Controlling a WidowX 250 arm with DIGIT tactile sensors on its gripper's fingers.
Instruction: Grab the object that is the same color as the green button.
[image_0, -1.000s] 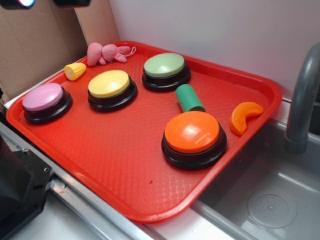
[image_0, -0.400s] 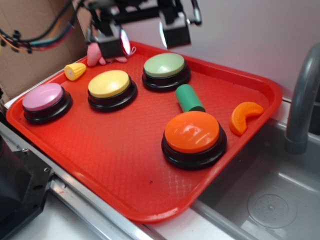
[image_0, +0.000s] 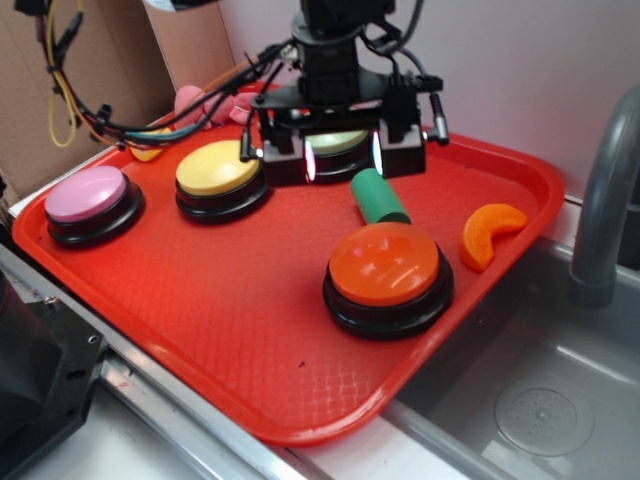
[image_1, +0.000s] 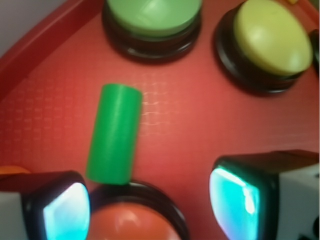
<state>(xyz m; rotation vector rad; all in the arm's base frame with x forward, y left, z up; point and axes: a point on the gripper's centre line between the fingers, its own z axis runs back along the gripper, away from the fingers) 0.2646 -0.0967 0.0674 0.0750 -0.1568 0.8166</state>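
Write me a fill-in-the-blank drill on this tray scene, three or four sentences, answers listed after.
1. The green cylinder lies on its side between the green button and the ____ button.
2. All the buttons sit on a ____ tray.
3. The gripper hangs above the tray with its jaws ____.
4. Left of the yellow button in the exterior view sits the ____ button.

Missing words: orange; red; open; pink
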